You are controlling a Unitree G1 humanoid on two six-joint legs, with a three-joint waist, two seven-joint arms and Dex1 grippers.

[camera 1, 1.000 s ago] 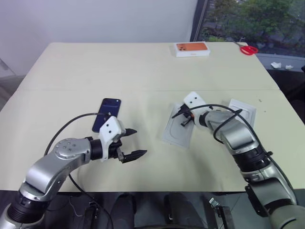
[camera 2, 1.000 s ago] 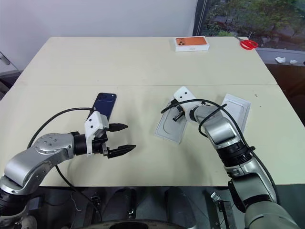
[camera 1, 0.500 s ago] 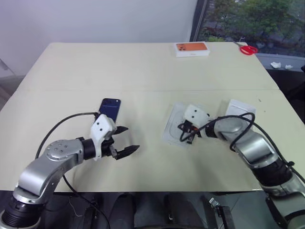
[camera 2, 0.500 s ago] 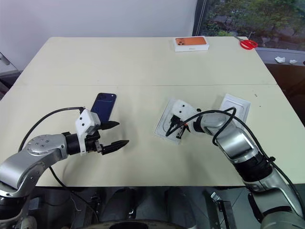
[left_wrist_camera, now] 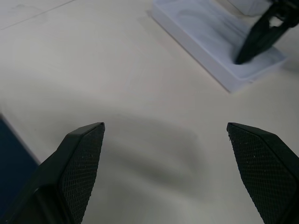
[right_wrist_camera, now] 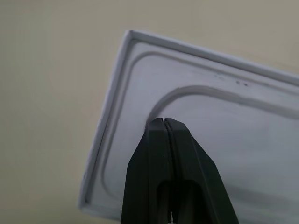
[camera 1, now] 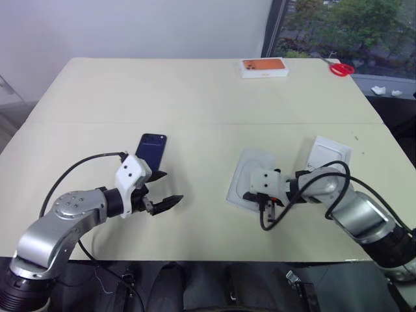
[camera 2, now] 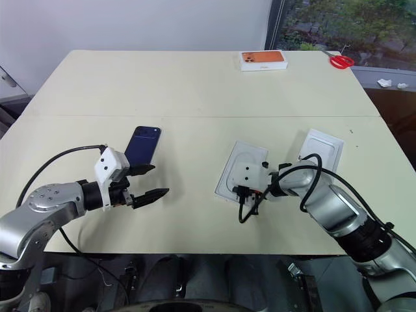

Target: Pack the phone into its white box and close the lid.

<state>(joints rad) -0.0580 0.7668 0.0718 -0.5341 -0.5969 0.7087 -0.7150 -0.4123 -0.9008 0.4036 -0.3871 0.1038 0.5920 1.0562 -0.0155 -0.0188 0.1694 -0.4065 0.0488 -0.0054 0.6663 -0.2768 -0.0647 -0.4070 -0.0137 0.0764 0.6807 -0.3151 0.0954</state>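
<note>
My left pincer (camera 1: 168, 188) hovers over the worktop (camera 1: 195, 97), its two black fingers spread wide with nothing between them. The phone (camera 1: 151, 150) lies flat on the worktop just beyond that pincer, dark blue back up, untouched. Over on my right, my right pincer (camera 2: 243, 195) points down at the near end of a white tray with an oval recess (camera 1: 253, 170); its fingers are pressed tight together, gripping nothing. From my right wrist I see those closed tips (right_wrist_camera: 162, 122) over the curved groove of the tray's recess; whether they touch it I cannot tell. A second shallow white piece (camera 1: 329, 153) lies just beyond my right forearm, apart from the tray. At the far edge sit a white box with an orange top (camera 1: 264, 67) and red scissors (camera 1: 340, 67).
</note>
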